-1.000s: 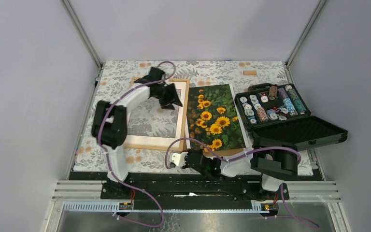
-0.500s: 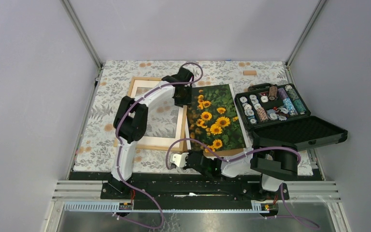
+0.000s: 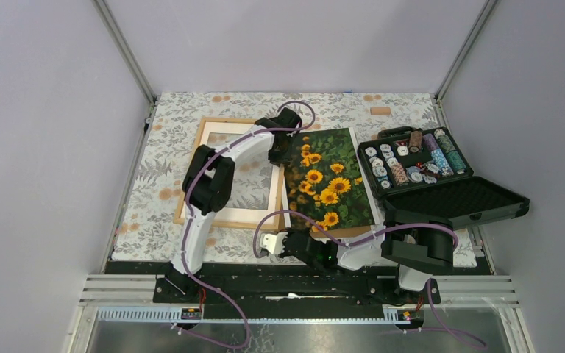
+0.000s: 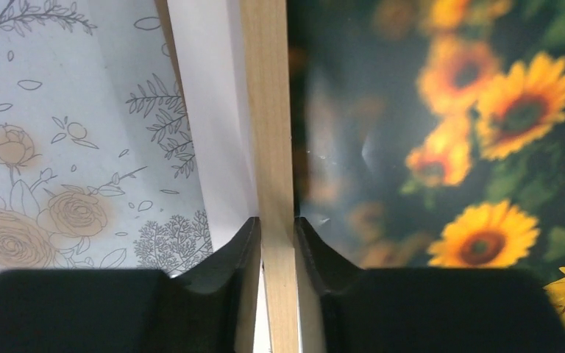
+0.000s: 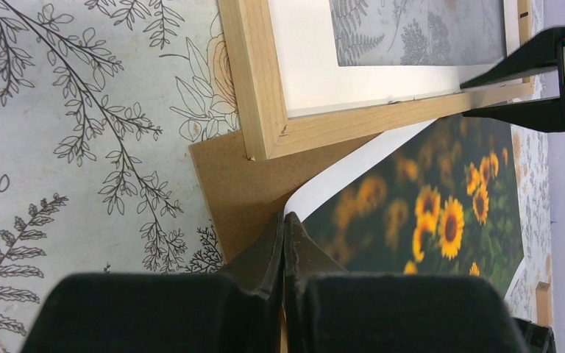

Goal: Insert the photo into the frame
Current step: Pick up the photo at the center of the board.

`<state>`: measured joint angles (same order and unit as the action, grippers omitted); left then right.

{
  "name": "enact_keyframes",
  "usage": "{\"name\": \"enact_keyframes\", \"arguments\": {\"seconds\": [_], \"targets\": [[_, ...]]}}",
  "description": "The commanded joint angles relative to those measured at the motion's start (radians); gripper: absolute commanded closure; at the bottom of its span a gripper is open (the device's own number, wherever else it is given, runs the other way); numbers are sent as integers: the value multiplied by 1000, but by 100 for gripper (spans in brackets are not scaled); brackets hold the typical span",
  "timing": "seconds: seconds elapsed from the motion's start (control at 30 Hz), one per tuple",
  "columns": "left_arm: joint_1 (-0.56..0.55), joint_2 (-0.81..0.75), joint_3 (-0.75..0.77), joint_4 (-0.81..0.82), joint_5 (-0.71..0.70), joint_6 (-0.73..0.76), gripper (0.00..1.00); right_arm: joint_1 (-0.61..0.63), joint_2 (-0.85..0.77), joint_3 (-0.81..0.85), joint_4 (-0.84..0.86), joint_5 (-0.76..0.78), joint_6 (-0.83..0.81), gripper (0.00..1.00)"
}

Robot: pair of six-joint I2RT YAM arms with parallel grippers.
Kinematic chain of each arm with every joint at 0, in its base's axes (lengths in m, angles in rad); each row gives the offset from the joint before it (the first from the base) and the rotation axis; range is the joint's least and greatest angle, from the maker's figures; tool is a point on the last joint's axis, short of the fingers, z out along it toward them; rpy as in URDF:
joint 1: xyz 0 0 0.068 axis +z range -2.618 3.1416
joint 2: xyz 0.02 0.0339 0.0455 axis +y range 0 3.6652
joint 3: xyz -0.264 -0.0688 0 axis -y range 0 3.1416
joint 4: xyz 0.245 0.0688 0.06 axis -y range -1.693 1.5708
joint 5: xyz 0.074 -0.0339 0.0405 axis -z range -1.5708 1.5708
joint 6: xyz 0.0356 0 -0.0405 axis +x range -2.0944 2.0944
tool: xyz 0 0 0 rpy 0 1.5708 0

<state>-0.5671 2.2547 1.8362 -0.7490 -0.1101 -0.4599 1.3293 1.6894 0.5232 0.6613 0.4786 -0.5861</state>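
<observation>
1. The left tool (image 4: 276,224) pinches the right bar of the frame (image 4: 268,110).
2. The right tool (image 5: 284,220) is closed tight at the near corner of the photo (image 5: 427,213). I cannot tell if it holds it.
3. The photo lies beside the frame, not in it.
4. Next, I think: lift that side and slide the photo under.

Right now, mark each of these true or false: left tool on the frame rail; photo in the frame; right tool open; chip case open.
1. The left tool straddles a rail of the thin light wooden picture frame. True.
2. The rectangular sunflower photo sits inside that frame. False: it lies outside, beside it.
3. The right tool has wide-open jaws. False: they are shut.
4. The black hard case holding poker chips stands open. True.
</observation>
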Motion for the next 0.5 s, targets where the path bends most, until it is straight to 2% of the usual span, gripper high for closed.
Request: {"name": "enact_keyframes", "arguments": {"seconds": [0.0, 0.07, 0.1, 0.23, 0.47], "targets": [[-8, 39, 59, -24, -43, 16, 81, 11, -31, -5, 79, 10, 11, 100], [-10, 47, 80, -48, -63, 24, 96, 11, -32, -8, 89, 16, 10, 100], [-11, 48, 89, -56, -75, 31, 100, 12, -31, -8, 95, 19, 11, 100], [-1, 6, 107, -75, -135, 75, 100, 11, -36, -5, 104, 24, 19, 100], [98, -201, 43, -84, -167, 76, 100, 11, -76, -17, 122, -3, 78, 100]]}}
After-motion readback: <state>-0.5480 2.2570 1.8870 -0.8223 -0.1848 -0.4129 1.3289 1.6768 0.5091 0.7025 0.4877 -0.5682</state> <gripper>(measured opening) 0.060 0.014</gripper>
